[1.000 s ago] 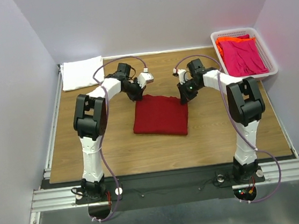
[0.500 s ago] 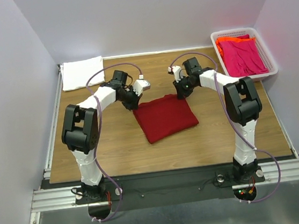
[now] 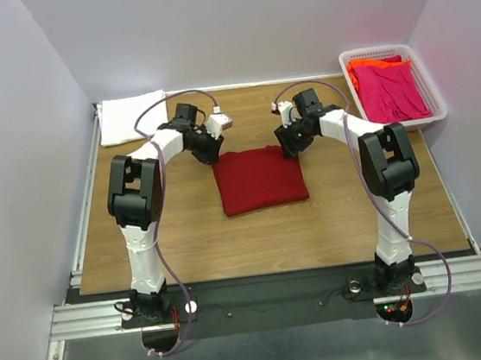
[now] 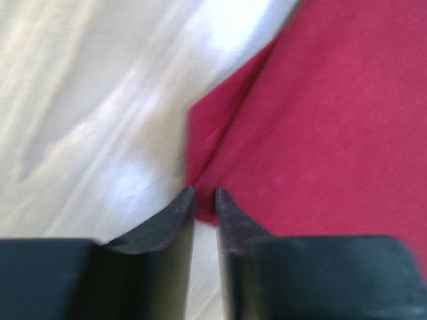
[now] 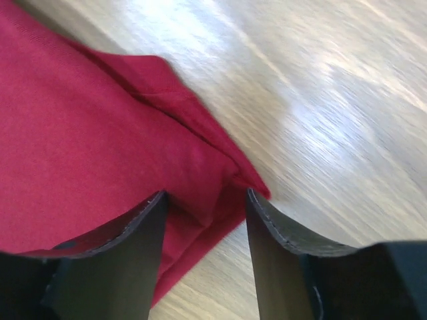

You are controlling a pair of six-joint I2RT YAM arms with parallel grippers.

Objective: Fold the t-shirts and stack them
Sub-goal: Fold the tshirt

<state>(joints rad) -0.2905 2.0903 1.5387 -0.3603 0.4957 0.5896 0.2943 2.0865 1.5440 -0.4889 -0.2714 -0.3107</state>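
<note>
A dark red t-shirt lies folded into a rectangle at the table's middle. My left gripper is at its far left corner and my right gripper at its far right corner. In the left wrist view the left gripper has its jaws a little apart, and the red shirt's corner lies at the tips. In the right wrist view the right gripper stands half open over the red shirt's corner, which rests on the wood. A folded white t-shirt lies at the back left.
A white lattice basket at the back right holds a pink t-shirt over an orange one. Grey walls close in the table at the back and on both sides. A metal rail runs along the left edge.
Both grippers carried the red shirt's far corners towards the back and squared the shirt up. Both then opened and let go of the corners.
</note>
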